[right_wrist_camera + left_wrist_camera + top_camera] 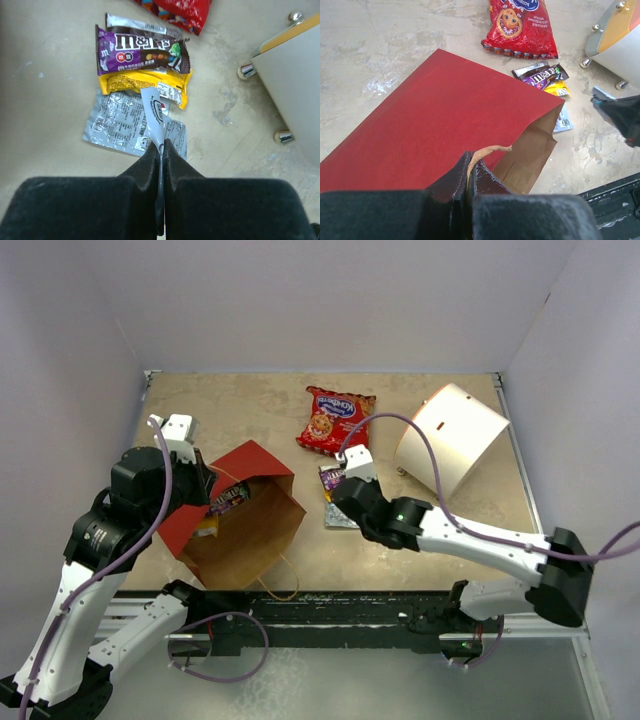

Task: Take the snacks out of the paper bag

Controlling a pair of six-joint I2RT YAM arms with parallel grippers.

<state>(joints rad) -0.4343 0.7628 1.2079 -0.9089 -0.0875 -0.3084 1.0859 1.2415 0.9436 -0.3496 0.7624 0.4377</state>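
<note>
The left arm rises from its base at the near left, bends at the elbow and tips its wrist toward the middle of the table [230,405]. The left gripper [470,160] is shut tight on a thin brown handle [490,149] of the paper bag [435,125]. The bag sits at the near left and leans. Its red side faces up and left. Its mouth opens toward the near right, so the top view looks into the brown inside. The bag's long way runs slantwise, from near left to far right. A dark packet [228,498] and a bit of yellow show inside it. A second handle [285,580] hangs loose at the near side. The right arm lies low and long, from its base at the near right up to the middle of the table. The right gripper [161,145] is pinched shut on the thin edge of a foil pack [154,112], which sticks straight out from the fingers. More silver foil [112,127] lies flat under it. I cannot tell if that is the same pack. Just past it lies the candy packet [142,50], flat, with its long way going side to side in the wrist view. Farther back the cookie bag [337,420] lies flat, its long way running near to far with a small tilt. To the right, a white cylinder [450,445] lies on its side.
</note>
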